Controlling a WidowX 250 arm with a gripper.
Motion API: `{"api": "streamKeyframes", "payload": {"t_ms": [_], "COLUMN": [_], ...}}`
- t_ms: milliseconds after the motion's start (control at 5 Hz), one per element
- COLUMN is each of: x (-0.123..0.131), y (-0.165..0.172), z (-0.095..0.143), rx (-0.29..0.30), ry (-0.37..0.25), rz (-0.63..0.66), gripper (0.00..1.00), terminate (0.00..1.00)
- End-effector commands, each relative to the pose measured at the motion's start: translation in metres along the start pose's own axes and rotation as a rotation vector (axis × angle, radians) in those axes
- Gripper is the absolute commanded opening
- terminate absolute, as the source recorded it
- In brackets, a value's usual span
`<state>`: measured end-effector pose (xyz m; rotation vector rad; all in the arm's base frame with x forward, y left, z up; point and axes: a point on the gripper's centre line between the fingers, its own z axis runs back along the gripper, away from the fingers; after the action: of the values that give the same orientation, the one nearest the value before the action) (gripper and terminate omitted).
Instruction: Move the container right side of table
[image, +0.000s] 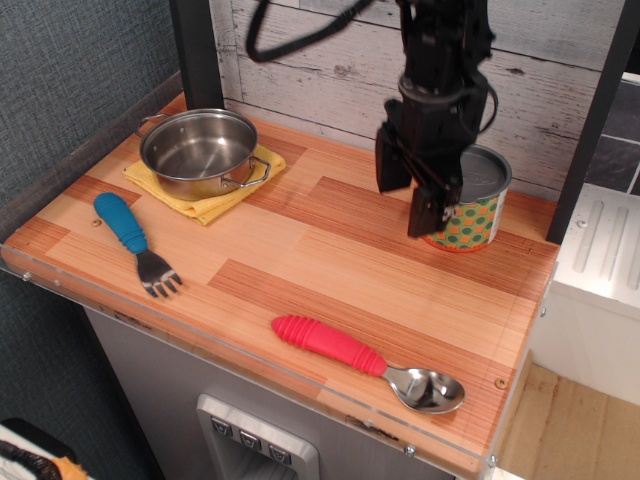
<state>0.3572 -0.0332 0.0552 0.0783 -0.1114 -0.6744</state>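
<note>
The container (476, 208), a short can with a grey lid and a green-and-orange dotted label, stands upright at the right rear of the wooden table (300, 270). My gripper (412, 195) points down just left of the can. Its two black fingers are apart and both are left of the can. The near finger (426, 208) covers the can's left side and seems to touch it. The can is not between the fingers.
A steel pot (198, 150) sits on a yellow cloth (212, 205) at the back left. A blue-handled fork (132, 236) lies at the left front. A red-handled spoon (352, 355) lies near the front edge. A plank wall stands behind and a black post (590, 130) at the right.
</note>
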Motion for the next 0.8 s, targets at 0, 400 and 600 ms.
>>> {"api": "streamKeyframes", "payload": {"t_ms": [0,400,600], "x": [-0.040,-0.086,-0.096], "y": [0.023,0.057,0.087], "z": [0.042,0.061,0.066], "rx": [0.086,0.077,0.094], "ry": [-0.045,-0.006,-0.007], "rz": [0.337,0.487,0.516], "gripper": [1.00,1.00,1.00], "terminate": [0.00,0.00,0.00]}}
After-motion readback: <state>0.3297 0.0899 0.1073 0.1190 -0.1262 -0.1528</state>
